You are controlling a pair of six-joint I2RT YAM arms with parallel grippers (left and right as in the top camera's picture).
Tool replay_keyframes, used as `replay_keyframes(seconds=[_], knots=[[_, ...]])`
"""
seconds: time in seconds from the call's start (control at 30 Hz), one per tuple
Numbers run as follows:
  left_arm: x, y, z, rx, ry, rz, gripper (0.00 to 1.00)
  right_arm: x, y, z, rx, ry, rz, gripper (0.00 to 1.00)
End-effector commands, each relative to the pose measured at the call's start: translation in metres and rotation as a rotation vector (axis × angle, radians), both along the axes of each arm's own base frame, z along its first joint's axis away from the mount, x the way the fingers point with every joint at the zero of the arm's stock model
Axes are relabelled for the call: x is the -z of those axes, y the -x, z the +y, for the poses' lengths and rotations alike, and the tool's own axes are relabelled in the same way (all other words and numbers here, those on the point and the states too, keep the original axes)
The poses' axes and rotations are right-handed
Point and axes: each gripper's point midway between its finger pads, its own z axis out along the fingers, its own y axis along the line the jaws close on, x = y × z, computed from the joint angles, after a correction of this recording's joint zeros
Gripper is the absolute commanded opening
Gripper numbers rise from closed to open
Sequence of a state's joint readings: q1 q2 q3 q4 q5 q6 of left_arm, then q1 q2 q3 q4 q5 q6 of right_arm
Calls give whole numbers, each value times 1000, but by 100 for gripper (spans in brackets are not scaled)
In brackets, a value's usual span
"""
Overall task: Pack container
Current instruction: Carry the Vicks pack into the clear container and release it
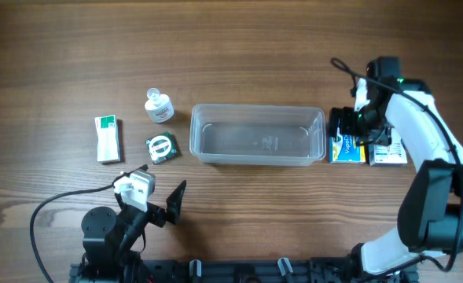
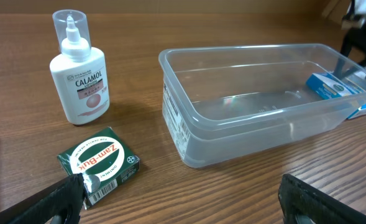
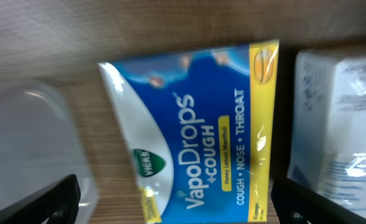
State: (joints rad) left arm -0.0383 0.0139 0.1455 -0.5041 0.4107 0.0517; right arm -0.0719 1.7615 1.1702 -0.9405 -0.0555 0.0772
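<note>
The container (image 1: 255, 159) is sitting at the middle of the table (image 1: 255, 47), its long side running left to right. Nothing is lying inside it, so I judge the packing to be at its first step.

You are hanging the right gripper (image 3: 173, 202) over the blue cough-drop packet (image 3: 195, 137). The packet is lying flat just beside the container's right end, and a white box (image 3: 338, 124) is lying close on its other side. The jaws are standing spread wide, one finger at each side of the packet. As far as the right wrist view shows, they are not touching it.

You are keeping the left gripper (image 2: 179, 208) raised near the table's front edge, jaws likewise spread and holding nothing. It is facing the green box (image 2: 99, 163), the white bottle (image 2: 80, 74) and the container's left end. A green-and-white box (image 1: 107, 138) is lying farther left.

The next move, in my judgement, is calling for a straight descent onto the packet. One finger is going to need room against the container wall and the other against the white box. The packet looks flat and thin, so the fingers must reach table level before closing. The lift must then clear the rim.
</note>
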Motion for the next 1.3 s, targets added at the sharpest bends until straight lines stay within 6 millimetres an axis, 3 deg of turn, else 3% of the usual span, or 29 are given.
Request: replay_keyframes(seconds=[0.0, 0.1, 0.33, 0.4, 0.5, 0.53, 0.6, 0.7, 0.77, 0.87, 0.97, 1.03, 1.1, 1.27], knots=[[-2, 1, -3, 22, -8, -17, 100, 11, -1, -13, 39, 75, 1, 100], [-2, 1, -3, 22, -8, -17, 100, 18, -7, -13, 52, 76, -22, 99], [-2, 1, -3, 22, -8, -17, 100, 47, 4, -12, 116, 71, 39, 93], [-2, 1, -3, 22, -8, -17, 100, 47, 3, -13, 139, 76, 36, 88], [-2, 1, -3, 22, -8, -17, 100, 45, 4, -15, 163, 86, 38, 70], [-2, 1, -3, 22, -8, -17, 100, 40, 4, -15, 169, 86, 36, 64], [-2, 1, -3, 22, -8, -17, 100, 22, 1, -17, 170, 94, 12, 65], [-2, 1, -3, 22, -8, -17, 100, -30, -8, -16, 168, 98, -89, 65], [-2, 1, -3, 22, -8, -17, 100, -75, -9, -7, 144, 84, -190, 65], [-2, 1, -3, 22, -8, -17, 100, -134, 1, 28, 66, 10, -357, 65], [-2, 1, -3, 22, -8, -17, 100, -159, 14, 63, 25, -47, -435, 66], [-2, 1, -3, 22, -8, -17, 100, -162, 18, 89, -1, -82, -442, 66], [-2, 1, -3, 22, -8, -17, 100, -151, 18, 112, -3, -101, -429, 65], [-2, 1, -3, 22, -8, -17, 100, -103, 11, 135, 28, -41, -354, 66]])
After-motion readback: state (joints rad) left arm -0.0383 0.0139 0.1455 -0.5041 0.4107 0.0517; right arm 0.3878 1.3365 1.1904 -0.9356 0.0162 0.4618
